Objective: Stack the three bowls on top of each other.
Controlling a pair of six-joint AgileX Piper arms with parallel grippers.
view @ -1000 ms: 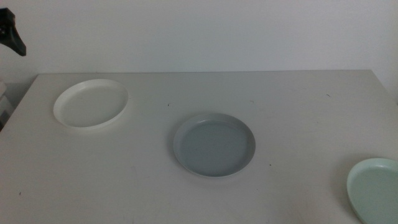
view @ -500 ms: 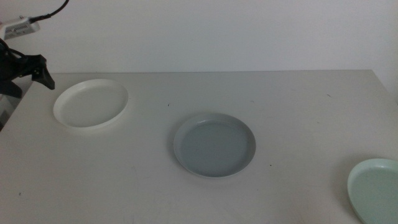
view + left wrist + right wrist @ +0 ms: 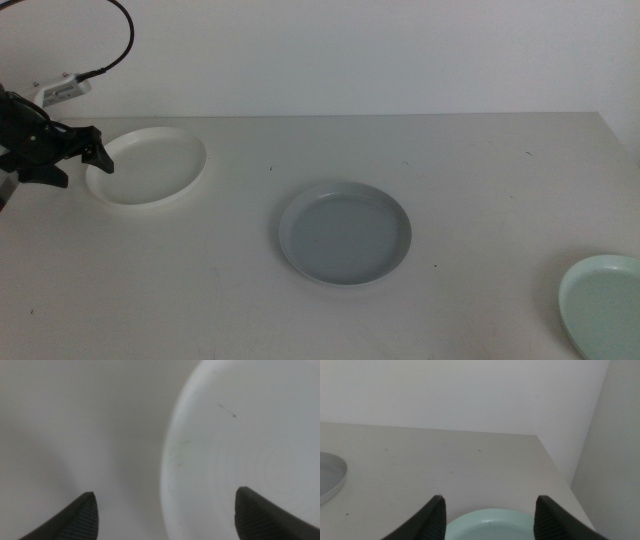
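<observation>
Left gripper [image 3: 88, 160] spread astride white bowl [image 3: 147, 166] rim

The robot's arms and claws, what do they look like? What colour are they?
The left gripper is black and blocky, with two pointed jaws like a beak. A black cable loops up over it, and a small white box with a plug sits on top. Up close, the left gripper and the right gripper each show two dark, wedge-shaped jaws with a slightly rough surface. Small dark markings show on the white box.
</observation>
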